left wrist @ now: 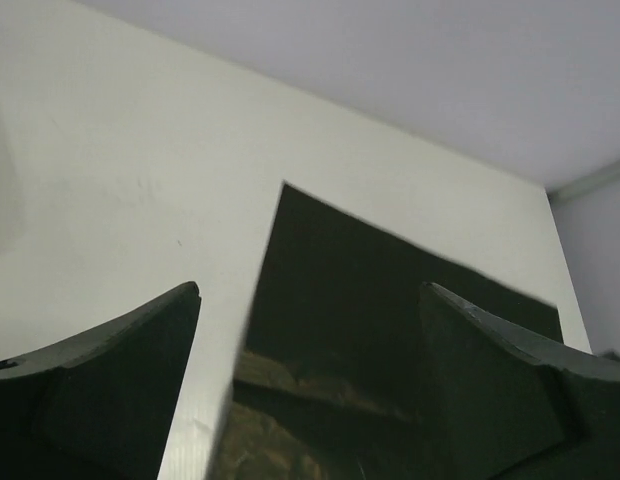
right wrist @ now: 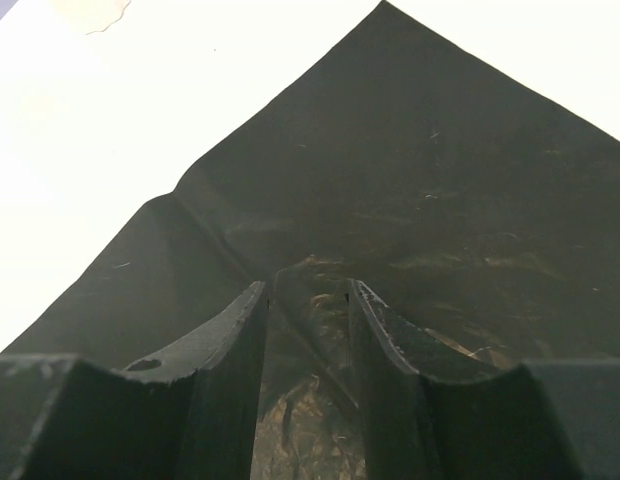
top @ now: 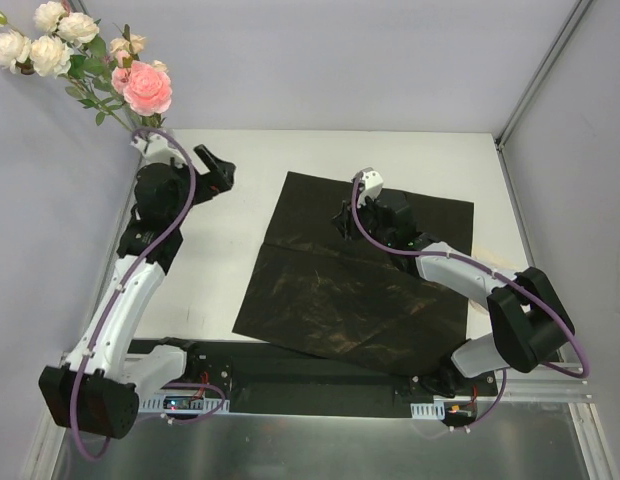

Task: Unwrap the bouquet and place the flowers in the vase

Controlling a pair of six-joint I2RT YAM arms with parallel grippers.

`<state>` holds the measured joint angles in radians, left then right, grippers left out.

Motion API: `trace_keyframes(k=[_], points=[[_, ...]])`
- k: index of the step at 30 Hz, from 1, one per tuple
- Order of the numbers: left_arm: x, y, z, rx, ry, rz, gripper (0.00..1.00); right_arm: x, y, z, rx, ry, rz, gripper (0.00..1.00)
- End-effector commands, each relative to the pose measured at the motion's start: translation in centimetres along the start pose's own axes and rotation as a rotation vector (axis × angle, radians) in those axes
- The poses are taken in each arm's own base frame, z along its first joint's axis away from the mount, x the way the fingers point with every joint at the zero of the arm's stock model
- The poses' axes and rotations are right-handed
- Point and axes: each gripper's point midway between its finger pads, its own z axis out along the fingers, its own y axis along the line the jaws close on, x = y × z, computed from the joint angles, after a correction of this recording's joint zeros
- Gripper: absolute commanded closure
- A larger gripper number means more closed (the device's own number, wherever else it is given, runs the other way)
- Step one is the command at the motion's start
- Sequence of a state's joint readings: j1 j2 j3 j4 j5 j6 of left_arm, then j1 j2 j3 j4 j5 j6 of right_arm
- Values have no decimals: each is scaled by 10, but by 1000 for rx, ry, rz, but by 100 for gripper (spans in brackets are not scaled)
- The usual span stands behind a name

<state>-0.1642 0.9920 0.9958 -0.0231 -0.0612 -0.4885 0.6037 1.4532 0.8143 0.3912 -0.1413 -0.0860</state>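
Note:
The flowers [top: 140, 85], pink and cream roses on green stems, stand upright in the far left corner. Their stems run down behind my left arm, which hides the vase. My left gripper [top: 222, 170] hangs just right of them, open wide with nothing between its fingers [left wrist: 140, 380]. The bouquet's black paper sheet [top: 360, 275] lies spread flat on the table, also under the left wrist view [left wrist: 370, 290]. My right gripper [top: 346, 222] hangs over the sheet's far part. Its jaws stand a little apart [right wrist: 306, 290] over a crease in the black paper [right wrist: 420, 180].
The white table [top: 230, 250] is bounded by grey walls on the left, back and right. A thin cream strip [top: 495, 264] lies by the sheet's right edge. Both arm bases sit on a dark rail [top: 290, 385] at the near edge.

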Motion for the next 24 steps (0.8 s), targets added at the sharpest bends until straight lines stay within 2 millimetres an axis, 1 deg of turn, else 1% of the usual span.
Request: trace_keyframes(k=[1, 3, 4, 5, 6, 7, 8, 9, 10, 11, 12, 13, 14, 15, 16, 17, 18, 19, 20, 21, 22, 23, 24], points=[[74, -48, -2, 282, 300, -58, 11, -22, -14, -8, 87, -69, -18, 60], [91, -63, -2, 354, 345, -37, 11, -22, -21, -13, 127, -66, -13, 59], [105, -79, -6, 408, 382, -2, 11, -23, -32, -17, 197, -72, -6, 59], [117, -84, -4, 426, 416, 22, 11, -24, -36, -23, 228, -67, 0, 59], [121, -96, -5, 466, 430, 49, 11, -25, -40, -28, 257, -68, 8, 59], [129, -105, -7, 507, 449, 93, 11, -28, -50, -35, 321, -79, 17, 58], [145, -116, -10, 546, 497, 113, 12, -32, -53, -47, 358, -81, 28, 57], [146, -128, -14, 600, 515, 126, 12, -36, -57, -55, 387, -90, 39, 56], [152, -133, -17, 625, 542, 125, 13, -40, -62, -65, 431, -105, 54, 55], [157, -136, -18, 643, 568, 116, 12, -44, -61, -83, 449, -110, 65, 55], [158, -140, -23, 657, 591, 90, 11, -40, -61, -93, 462, -104, 77, 54], [159, -147, -32, 703, 616, 77, 11, -36, -60, -103, 470, -105, 105, 53], [156, -151, -40, 730, 616, 76, 10, -38, -55, -128, 463, -127, 120, 53], [160, -154, -49, 751, 625, 83, 9, -34, -52, -141, 454, -137, 128, 52], [160, -156, -55, 762, 618, 91, 9, -11, -54, -152, 460, -115, 134, 48], [152, -159, -66, 784, 586, 103, 9, -12, -48, -183, 447, -170, 166, 45], [158, -160, -75, 799, 588, 122, 9, -4, -47, -196, 443, -176, 173, 35], [151, -162, -82, 806, 547, 139, 8, 2, -44, -209, 425, -183, 175, 29], [150, -163, -88, 814, 533, 152, 8, 7, -42, -238, 421, -203, 182, 23], [149, -170, -97, 848, 518, 175, 8, 10, -40, -252, 418, -211, 183, 15], [140, -173, -105, 869, 487, 184, 7, 11, -36, -272, 409, -201, 175, 9], [135, -177, -113, 892, 476, 184, 7, 6, -32, -291, 394, -238, 181, 7], [129, -180, -119, 909, 469, 175, 7, 3, -29, -305, 393, -248, 186, 6]])
